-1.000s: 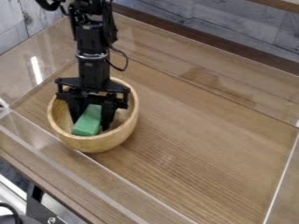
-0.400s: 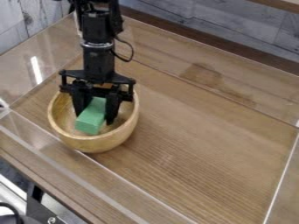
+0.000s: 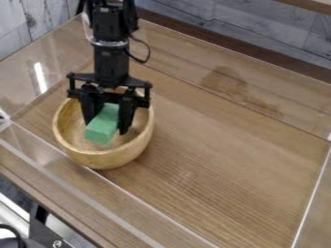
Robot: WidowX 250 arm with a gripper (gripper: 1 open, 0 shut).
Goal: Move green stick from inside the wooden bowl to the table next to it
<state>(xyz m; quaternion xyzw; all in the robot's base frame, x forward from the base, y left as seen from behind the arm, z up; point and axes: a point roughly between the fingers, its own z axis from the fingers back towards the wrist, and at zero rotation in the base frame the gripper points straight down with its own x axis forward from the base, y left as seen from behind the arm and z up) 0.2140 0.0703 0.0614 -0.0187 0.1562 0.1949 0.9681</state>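
The wooden bowl (image 3: 101,153) sits at the left of the table (image 3: 220,145). Over its middle, my black gripper (image 3: 108,114) points steeply down and is shut on the green stick (image 3: 104,126). The stick hangs tilted between the fingers, its lower end still within the bowl's rim and just above the bowl's floor. The upper end of the stick is hidden between the jaws.
Clear acrylic walls (image 3: 33,73) border the tabletop on the left, front and right. Bare wood-grain surface stretches to the right of the bowl. The arm's black column rises from the gripper toward the top left.
The gripper has lifted slightly with the green stick in it, so the stick's lower end has come off the bowl's floor. The bowl has not moved.
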